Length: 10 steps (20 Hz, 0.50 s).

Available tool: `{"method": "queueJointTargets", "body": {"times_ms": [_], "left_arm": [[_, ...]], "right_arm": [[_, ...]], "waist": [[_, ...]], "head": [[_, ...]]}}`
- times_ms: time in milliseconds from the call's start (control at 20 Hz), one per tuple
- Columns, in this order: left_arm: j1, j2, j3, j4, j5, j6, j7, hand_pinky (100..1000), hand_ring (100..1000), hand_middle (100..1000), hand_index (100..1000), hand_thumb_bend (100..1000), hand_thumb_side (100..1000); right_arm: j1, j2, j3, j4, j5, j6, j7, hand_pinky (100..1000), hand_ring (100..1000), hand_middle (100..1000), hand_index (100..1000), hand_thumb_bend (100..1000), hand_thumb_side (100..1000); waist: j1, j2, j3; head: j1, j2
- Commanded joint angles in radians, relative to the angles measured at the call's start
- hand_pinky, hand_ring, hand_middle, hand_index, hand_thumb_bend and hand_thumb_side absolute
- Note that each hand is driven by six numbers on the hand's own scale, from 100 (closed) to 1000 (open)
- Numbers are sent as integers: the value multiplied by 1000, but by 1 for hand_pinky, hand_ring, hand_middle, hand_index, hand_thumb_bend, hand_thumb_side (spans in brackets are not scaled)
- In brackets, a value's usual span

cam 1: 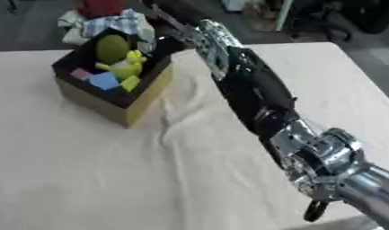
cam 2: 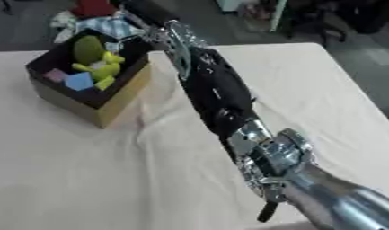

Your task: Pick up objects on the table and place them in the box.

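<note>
A cardboard box (cam 1: 146,96) with a dark inside stands at the table's far left. In it lie a green round thing (cam 1: 112,48), a yellow toy (cam 1: 128,66), a blue block (cam 1: 103,81), a pink block (cam 1: 79,73) and a yellow-green block (cam 1: 130,83). My right arm (cam 1: 256,96) stretches from the lower right to the box's far right corner. My right hand (cam 1: 175,28) is over that corner, blurred and dark, next to a blue-and-white checked cloth thing (cam 1: 122,22) behind the box, beyond the table's far edge. The hand does not hold it.
The table wears a wrinkled cream cloth (cam 1: 111,170). A red thing (cam 1: 101,6) and white scraps (cam 1: 71,36) lie behind the box, beyond the table's far edge. Dark floor and furniture legs show at the top right.
</note>
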Motion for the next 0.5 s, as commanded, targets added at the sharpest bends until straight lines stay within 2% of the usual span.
{"method": "queueJointTargets", "body": {"times_ms": [50,150,250,400,500], "left_arm": [[-5,24,17,-20,-4,0,12,832,746,695,849,100,664],[-4,26,23,-22,-6,2,19,832,745,695,849,100,664],[-4,28,28,-24,-8,3,24,832,745,695,848,100,664],[-5,28,34,-27,-10,4,31,832,745,695,848,100,664],[-6,27,38,-29,-11,5,34,832,745,694,848,100,664]], "right_arm": [[10,-103,50,-128,-198,-57,49,806,855,904,1000,161,388],[60,-172,79,-243,-343,-67,77,797,840,878,1000,150,360],[116,-234,90,-364,-473,-47,102,791,829,867,1000,149,338],[215,-301,70,-535,-627,6,116,781,813,848,1000,120,310],[287,-326,44,-623,-696,42,114,778,806,841,1000,100,317]], "waist": [[2,-17,-12],[-2,-15,-26],[-5,-12,-37],[-5,-8,-57],[-4,-6,-68]], "head": [[27,-6],[44,-7],[58,-8],[77,-6],[85,-4]]}}
